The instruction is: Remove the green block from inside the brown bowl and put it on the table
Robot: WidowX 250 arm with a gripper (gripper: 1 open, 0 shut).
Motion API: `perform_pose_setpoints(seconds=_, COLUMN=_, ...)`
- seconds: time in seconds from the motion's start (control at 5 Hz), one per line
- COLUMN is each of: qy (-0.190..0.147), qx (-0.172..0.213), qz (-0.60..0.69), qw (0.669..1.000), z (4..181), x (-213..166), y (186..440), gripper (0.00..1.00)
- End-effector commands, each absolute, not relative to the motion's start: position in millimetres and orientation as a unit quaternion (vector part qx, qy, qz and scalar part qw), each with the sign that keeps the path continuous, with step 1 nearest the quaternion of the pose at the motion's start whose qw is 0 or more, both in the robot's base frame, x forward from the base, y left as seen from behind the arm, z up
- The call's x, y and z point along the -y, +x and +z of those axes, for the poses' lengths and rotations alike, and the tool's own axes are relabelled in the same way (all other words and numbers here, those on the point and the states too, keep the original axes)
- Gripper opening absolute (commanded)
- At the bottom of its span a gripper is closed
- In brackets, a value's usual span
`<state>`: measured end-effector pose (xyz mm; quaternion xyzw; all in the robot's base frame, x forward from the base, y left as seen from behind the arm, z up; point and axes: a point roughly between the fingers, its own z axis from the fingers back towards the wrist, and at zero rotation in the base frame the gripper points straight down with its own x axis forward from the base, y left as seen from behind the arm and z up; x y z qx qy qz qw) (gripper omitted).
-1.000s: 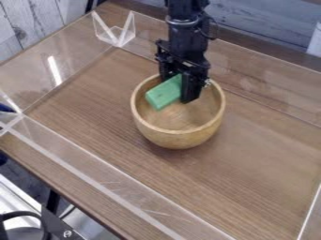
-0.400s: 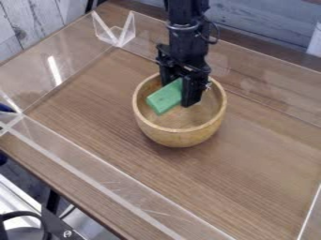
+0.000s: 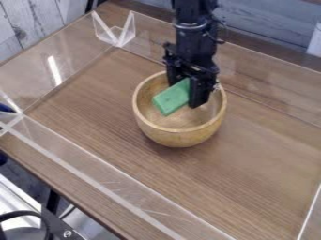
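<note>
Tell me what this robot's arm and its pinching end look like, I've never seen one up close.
The arm is a slim, dark, almost black column coming down from the top of the picture, built of blocky segments. It ends in a gripper of the same matte black: a boxy body with two narrow, straight jaws pointing down. A loose cable but no markings can be made out at this picture size.

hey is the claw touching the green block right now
Touching. The camera view shows the claw shut on the green block's right end, tilted above the brown bowl's floor.
</note>
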<state>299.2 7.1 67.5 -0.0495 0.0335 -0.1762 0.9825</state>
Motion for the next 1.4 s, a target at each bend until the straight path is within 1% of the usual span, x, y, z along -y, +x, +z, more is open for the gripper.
perform_pose_setpoints(seconds=0.0, qy=-0.042, qx=0.009, qz=-0.192, qw=0.980, z=95.3, x=3.4, y=302.5, gripper=0.00)
perform_pose_setpoints(seconds=0.2, qy=-0.045, qx=0.013, qz=-0.209, qw=0.977, z=98.0, x=16.0, y=297.5, gripper=0.00)
perform_pose_setpoints(seconds=0.4, qy=-0.048, qx=0.011, qz=-0.231, qw=0.972, z=96.4, x=30.5, y=292.1, gripper=0.00)
perform_pose_setpoints(seconds=1.0, qy=-0.062, qx=0.000, qz=-0.291, qw=0.955, z=75.7, x=82.6, y=278.0, gripper=0.00)
perform_pose_setpoints(seconds=1.2, qy=-0.066, qx=-0.007, qz=-0.309, qw=0.949, z=65.5, x=97.1, y=274.3, gripper=0.00)
